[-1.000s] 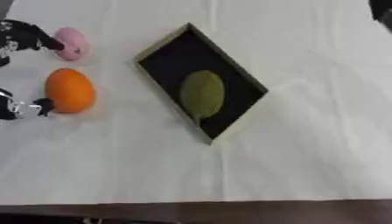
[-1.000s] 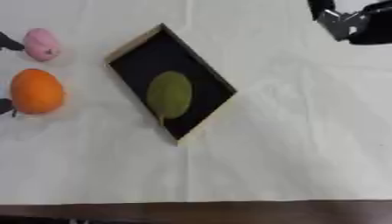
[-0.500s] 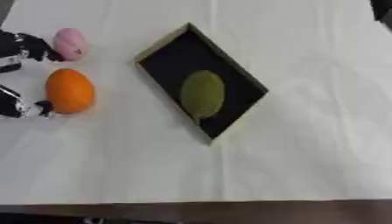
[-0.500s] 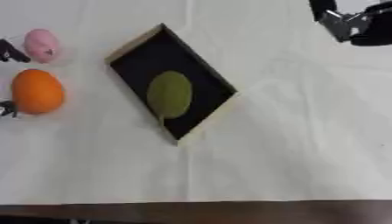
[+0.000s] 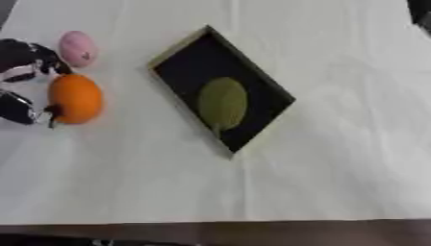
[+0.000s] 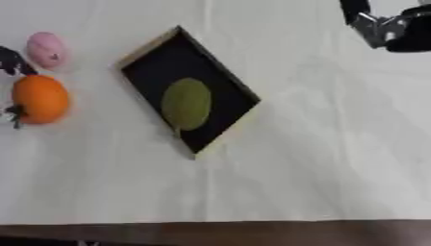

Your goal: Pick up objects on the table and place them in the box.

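So we've got the white counter [image 5: 336, 158] with a black box [image 5: 221, 87] lying askew in the middle, and a green oval thing [image 5: 222, 102] already sits inside it. Over at the left edge our left hand [image 5: 21, 77] has its fingers curled around the orange fruit [image 5: 76, 98], above and below it. Just beyond sits a pink egg-shaped thing [image 5: 77, 48]. Far right corner, our right hand [image 6: 396, 29] shows, but we can't tell its fingers.

White-covered desk [image 5: 336, 158]
A faintly creased white cloth spreads across it; a dark brown edge [image 6: 252, 233] runs along the near side.
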Tool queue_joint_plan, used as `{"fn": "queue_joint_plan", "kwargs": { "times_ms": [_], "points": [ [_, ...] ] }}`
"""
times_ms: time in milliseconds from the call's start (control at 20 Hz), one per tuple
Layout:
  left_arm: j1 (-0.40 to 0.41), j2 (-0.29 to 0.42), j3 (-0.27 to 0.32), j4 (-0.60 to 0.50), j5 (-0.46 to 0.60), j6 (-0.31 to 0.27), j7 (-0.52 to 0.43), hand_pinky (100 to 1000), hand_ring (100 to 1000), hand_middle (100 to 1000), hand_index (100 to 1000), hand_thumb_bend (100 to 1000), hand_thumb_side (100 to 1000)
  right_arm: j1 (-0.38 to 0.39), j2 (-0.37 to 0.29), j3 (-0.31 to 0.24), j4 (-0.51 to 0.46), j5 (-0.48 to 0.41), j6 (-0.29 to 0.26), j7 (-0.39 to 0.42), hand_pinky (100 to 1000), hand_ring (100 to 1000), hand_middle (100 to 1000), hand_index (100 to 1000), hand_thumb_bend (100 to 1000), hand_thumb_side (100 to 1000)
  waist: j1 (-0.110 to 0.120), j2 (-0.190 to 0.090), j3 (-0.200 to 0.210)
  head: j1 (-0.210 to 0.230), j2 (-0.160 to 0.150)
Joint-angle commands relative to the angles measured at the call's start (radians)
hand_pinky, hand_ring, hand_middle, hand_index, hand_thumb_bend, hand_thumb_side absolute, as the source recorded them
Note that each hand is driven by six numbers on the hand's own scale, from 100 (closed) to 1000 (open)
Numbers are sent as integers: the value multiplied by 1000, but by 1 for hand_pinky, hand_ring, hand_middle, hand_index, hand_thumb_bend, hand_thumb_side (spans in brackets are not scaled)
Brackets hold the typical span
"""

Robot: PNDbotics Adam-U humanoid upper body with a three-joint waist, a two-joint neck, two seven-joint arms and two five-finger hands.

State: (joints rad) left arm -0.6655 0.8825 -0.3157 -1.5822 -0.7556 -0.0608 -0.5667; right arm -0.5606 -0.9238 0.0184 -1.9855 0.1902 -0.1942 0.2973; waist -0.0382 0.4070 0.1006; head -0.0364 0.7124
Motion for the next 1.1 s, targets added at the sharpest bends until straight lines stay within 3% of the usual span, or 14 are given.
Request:
{"fn": "queue_joint_plan", "kwargs": {
  "times_ms": [50,400,750,1100],
  "points": [
    [-20,1,8,9,-4,5,53,656,598,582,698,184,206,0,-13,-22,-14,-8,7,-3,895,771,668,782,100,220,5,-22,-2,4,0],
    [-11,-11,11,7,17,8,120,621,557,539,640,100,179,15,-10,-33,-14,-8,12,-10,896,772,662,782,100,223,4,-22,-5,4,0],
    [-2,35,68,-188,64,33,95,624,565,549,653,100,144,26,-12,-42,-12,-10,9,-14,897,767,663,783,100,221,7,-22,2,-3,0],
    [-57,42,92,-341,132,57,53,627,568,557,659,100,101,18,-14,-43,-10,-13,5,-16,895,768,663,782,100,206,11,-29,7,-15,4]
  ]
}}
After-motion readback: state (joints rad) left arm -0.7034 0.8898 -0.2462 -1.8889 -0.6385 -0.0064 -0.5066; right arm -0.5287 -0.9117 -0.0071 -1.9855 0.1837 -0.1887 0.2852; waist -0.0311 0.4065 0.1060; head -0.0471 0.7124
